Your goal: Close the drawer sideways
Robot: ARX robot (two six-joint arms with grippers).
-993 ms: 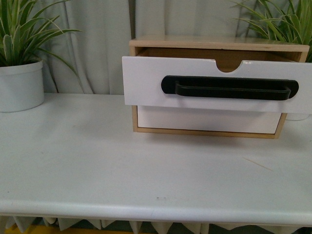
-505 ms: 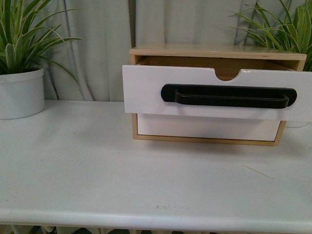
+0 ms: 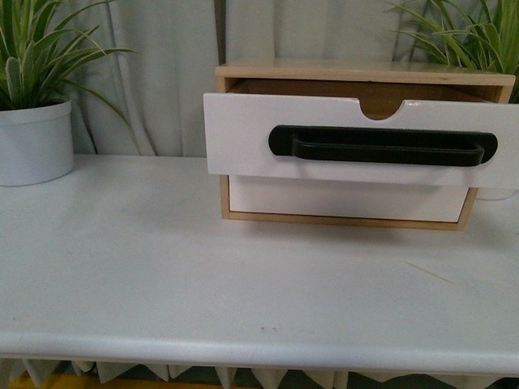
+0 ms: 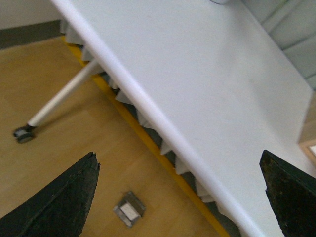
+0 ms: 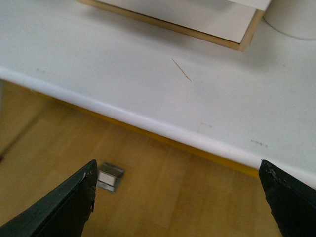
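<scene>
The drawer (image 3: pixel 243 138) is the upper one, white-fronted with a long black bar handle (image 3: pixel 381 147) and a semicircular notch (image 3: pixel 381 109) in its top edge. It stands pulled out of the light-wood cabinet (image 3: pixel 357 74) on the white table (image 3: pixel 203 284). Below it sits a plain white drawer front (image 3: pixel 349 199), flush with the cabinet. Neither gripper shows in the front view. My left gripper (image 4: pixel 180 195) is open and empty, off the table's front edge above the wooden floor. My right gripper (image 5: pixel 180 200) is open and empty, also off the table's front edge; the cabinet's lower corner (image 5: pixel 244 42) lies far ahead.
A white pot with a green plant (image 3: pixel 32 138) stands at the table's back left. Another plant (image 3: pixel 466 36) and its white pot (image 5: pixel 294 19) stand behind the cabinet's right side. A thin splinter (image 3: pixel 430 273) lies on the table. Grey curtains hang behind. A table leg with a castor (image 4: pixel 24 132) shows below.
The front view's framing dipped half a second ago and is back where it was one second ago. The drawer stands open as before.
</scene>
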